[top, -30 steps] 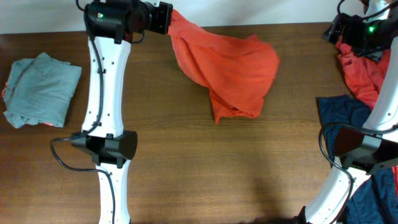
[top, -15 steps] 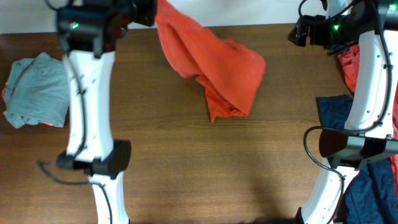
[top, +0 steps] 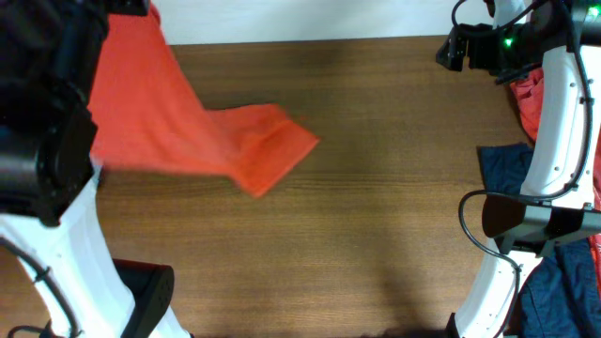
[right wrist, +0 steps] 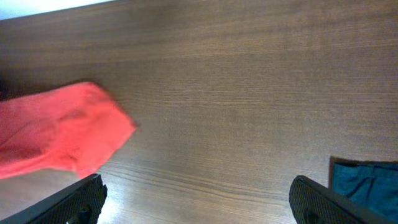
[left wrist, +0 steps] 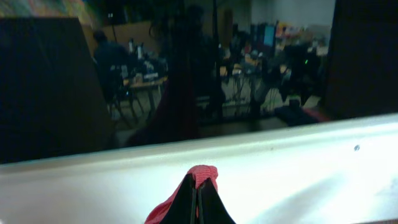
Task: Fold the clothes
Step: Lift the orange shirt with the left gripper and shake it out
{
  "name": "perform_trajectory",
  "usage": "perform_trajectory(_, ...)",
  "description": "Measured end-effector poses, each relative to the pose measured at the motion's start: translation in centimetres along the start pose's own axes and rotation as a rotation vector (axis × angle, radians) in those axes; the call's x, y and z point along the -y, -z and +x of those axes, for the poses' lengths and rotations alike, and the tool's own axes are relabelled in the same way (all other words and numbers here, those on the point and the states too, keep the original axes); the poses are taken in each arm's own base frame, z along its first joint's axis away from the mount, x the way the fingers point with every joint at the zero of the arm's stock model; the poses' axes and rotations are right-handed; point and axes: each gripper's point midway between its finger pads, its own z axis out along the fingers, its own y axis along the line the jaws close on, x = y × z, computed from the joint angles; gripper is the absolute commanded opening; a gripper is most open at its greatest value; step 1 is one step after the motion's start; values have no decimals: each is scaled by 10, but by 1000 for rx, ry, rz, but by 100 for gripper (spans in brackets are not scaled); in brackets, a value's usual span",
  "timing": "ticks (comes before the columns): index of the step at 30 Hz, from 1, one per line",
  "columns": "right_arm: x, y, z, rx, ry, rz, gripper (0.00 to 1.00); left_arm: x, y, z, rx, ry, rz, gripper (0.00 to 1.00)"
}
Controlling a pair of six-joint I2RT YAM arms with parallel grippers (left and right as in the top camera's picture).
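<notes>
White arms (top: pixel 563 113) — black joints (top: pixel 522 218)

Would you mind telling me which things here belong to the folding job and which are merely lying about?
Belong to the job: orange-red T-shirt, hanging from the shut left gripper; red garment and navy garment at the table's right edge.
Just there: wooden table; the dim room beyond it.

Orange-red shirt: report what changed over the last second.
The left gripper, shut on the orange-red shirt, swung it up and leftward across the table. The right gripper stayed open, its arm shifting left. The navy garment and red garment at right did not move.
</notes>
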Motion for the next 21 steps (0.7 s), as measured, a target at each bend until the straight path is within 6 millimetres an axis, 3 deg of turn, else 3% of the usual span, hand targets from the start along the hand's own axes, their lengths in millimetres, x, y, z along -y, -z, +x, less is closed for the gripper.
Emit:
perform_trajectory(12, 4, 1, 1, -3, -6, 10, 99, 22, -53, 61, -159, -7, 71, 1)
perform_trajectory(16, 21, 7, 0, 10, -52, 27, 99, 45, -63, 76, -195, 20, 176, 1)
perform_trajectory(21, 58, 22, 0, 42, -140, 44, 99, 100, -86, 110, -268, 31, 313, 0)
